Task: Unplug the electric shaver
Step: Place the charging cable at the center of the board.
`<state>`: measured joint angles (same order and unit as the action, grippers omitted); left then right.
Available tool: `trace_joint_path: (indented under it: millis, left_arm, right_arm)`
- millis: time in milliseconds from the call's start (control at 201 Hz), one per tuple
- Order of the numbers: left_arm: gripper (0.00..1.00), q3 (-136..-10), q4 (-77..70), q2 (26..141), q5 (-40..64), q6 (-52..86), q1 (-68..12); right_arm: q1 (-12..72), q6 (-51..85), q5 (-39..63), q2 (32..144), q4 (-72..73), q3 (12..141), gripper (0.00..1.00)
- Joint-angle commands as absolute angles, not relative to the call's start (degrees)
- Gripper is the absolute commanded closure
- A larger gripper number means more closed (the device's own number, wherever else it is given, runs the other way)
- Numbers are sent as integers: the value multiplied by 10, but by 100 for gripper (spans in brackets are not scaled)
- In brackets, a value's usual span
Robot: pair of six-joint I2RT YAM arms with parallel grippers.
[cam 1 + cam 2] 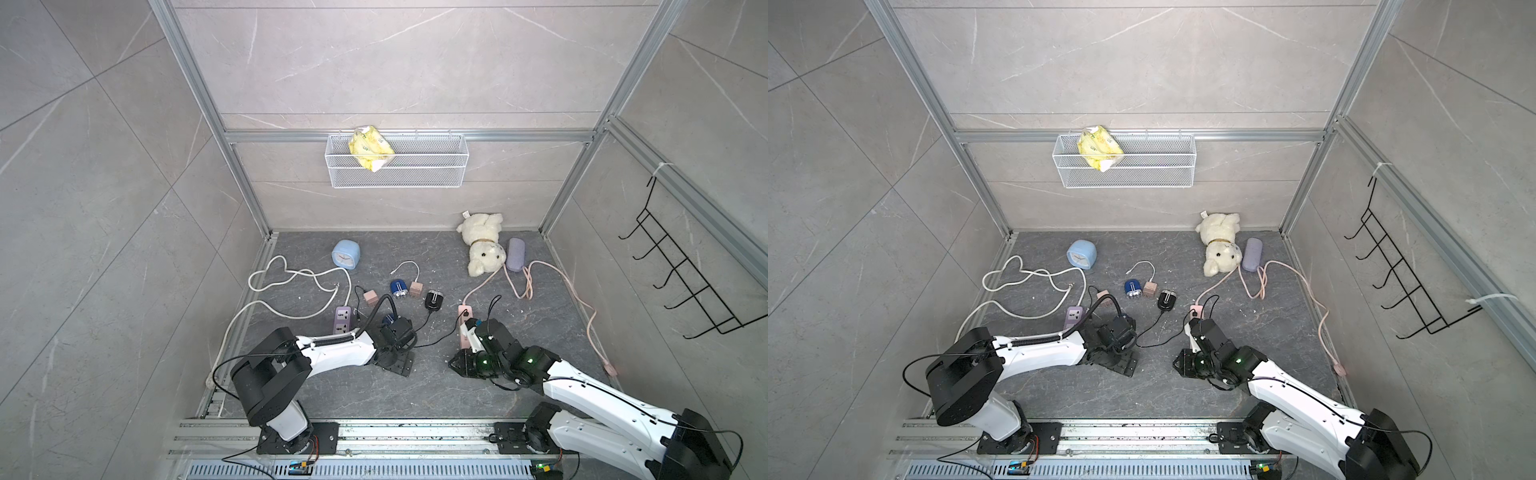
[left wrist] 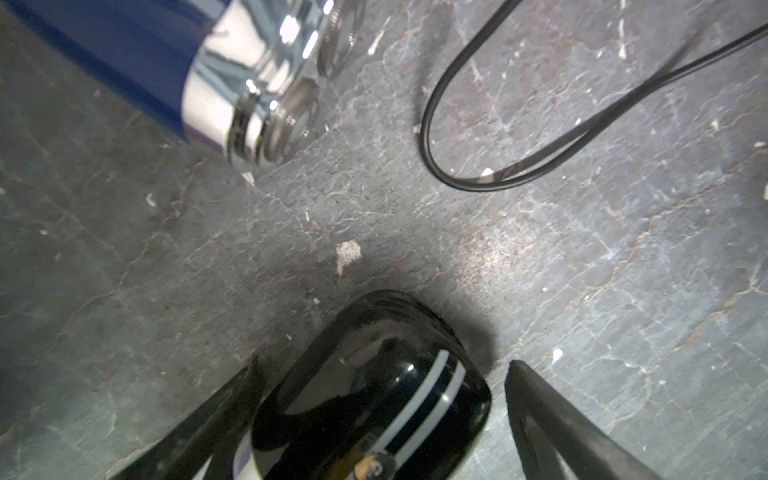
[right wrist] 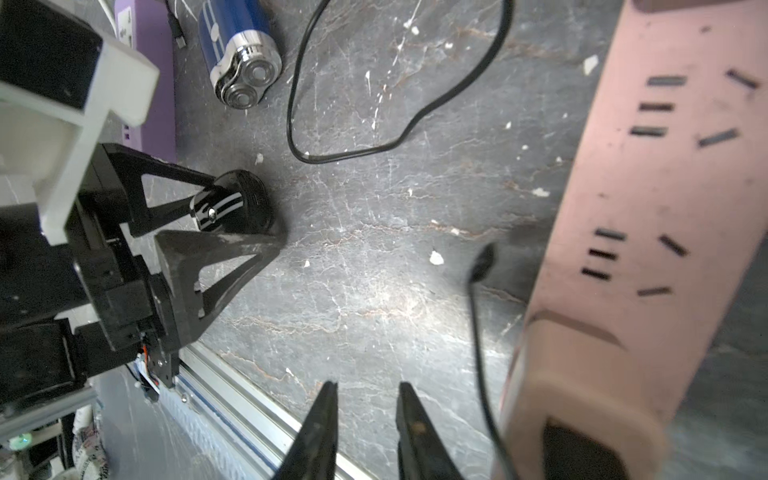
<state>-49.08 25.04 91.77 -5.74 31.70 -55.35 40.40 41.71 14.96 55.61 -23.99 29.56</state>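
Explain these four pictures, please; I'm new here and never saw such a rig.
The left arm and right arm are robots on a grey floor. Two pictures look down from two overhead cameras; the other two come from cameras on the wrists. The left gripper stands open around a black shaver, a gap showing on one side. The right gripper is open and empty, beside a pink power strip and a loose black cable end. Also there: a blue shaver, a purple power strip, a clock, a plush bear.
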Motion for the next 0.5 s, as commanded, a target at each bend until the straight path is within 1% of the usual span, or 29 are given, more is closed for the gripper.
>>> trace_joint_path:
  millis: [0,154,333,408,493]
  left_arm:
    - [5,-494,290,915,-73,328,-548]
    - [3,-522,316,893,-81,322,-548]
    - [1,-548,323,888,-82,310,-548]
    - [1,-565,319,892,-72,297,-549]
    - [1,-586,302,899,-45,277,-550]
  right_arm:
    - [409,410,164,554,-248,313,62]
    - [409,401,164,532,-276,321,57]
    - [409,397,153,487,-325,345,54]
    - [409,393,143,465,-349,357,53]
    - [409,389,108,444,-384,373,51]
